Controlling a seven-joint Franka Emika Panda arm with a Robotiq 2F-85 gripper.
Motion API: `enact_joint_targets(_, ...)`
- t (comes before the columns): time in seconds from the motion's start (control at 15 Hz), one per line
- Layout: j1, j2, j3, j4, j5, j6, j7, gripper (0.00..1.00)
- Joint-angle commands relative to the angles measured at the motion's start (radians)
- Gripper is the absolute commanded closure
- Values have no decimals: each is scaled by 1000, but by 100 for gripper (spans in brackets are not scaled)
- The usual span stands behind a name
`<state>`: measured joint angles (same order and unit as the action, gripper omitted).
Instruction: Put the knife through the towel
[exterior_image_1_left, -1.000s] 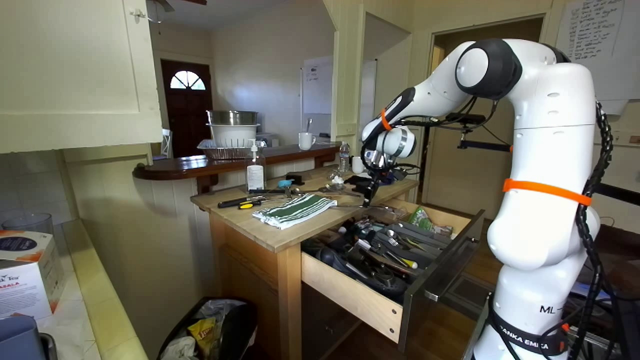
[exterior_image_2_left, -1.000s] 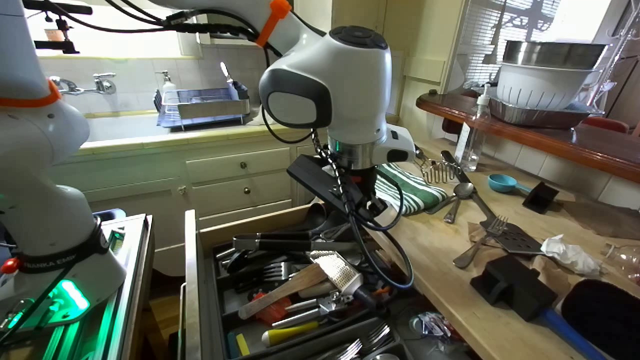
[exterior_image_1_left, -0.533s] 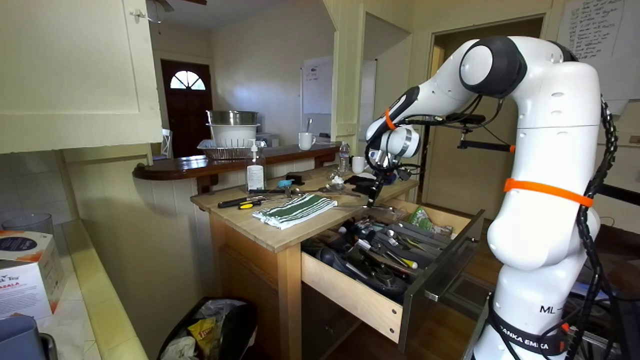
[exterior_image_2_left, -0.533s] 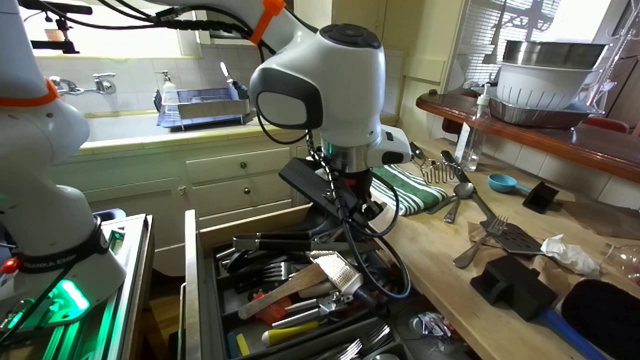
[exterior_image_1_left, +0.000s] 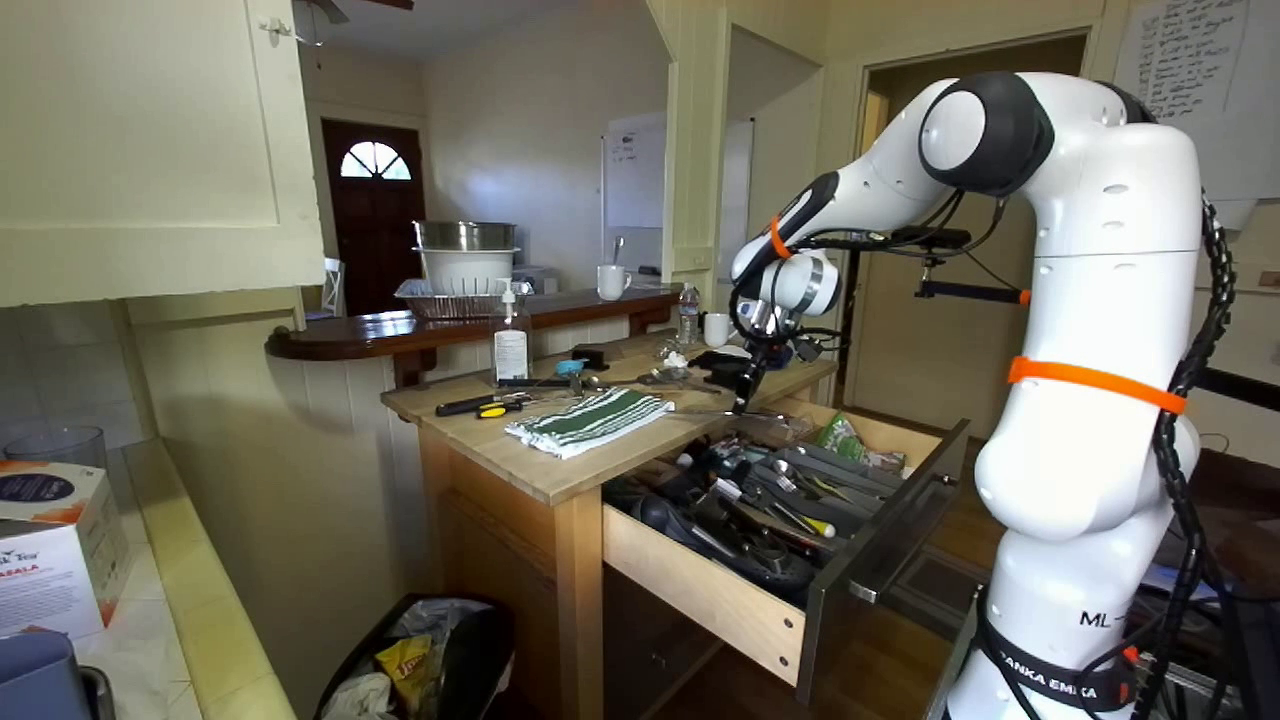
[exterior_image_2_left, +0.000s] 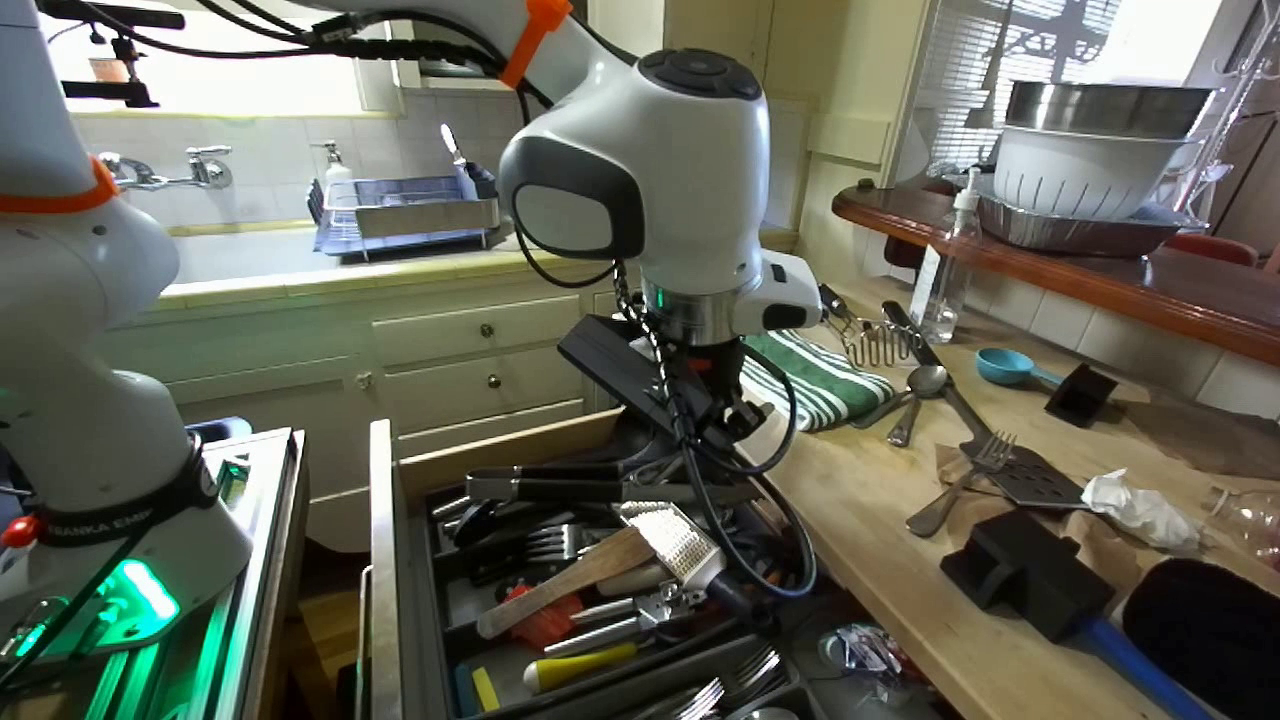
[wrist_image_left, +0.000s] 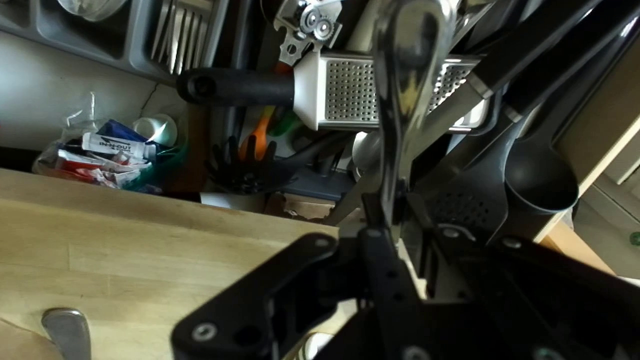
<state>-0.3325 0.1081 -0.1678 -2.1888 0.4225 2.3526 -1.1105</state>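
In an exterior view, the open drawer (exterior_image_1_left: 700, 590) sits near right, a yellow-handled tool (exterior_image_1_left: 496, 410) far left. Your jaws are clamped on the knife (wrist_image_left: 406, 82), its long axis left to right, thin end toward the towel (exterior_image_1_left: 597, 421) on the bench (exterior_image_1_left: 560, 479).

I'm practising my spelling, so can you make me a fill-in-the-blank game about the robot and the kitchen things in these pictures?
The towel has green and ____ stripes.
The cheese grater has a handle coloured ____.
The gripper, whose fingers number ____, holds the silver knife.
The drawer is not shut; it is ____.

Missing words: white; black; two; open.
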Motion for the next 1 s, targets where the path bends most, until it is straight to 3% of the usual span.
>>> enact_joint_targets(0.0, 12, -6, -10, -6, 27, -6, -11, 96)
enact_joint_targets(0.93, 20, 18, -7, 16, 32, 3, 34, 96)
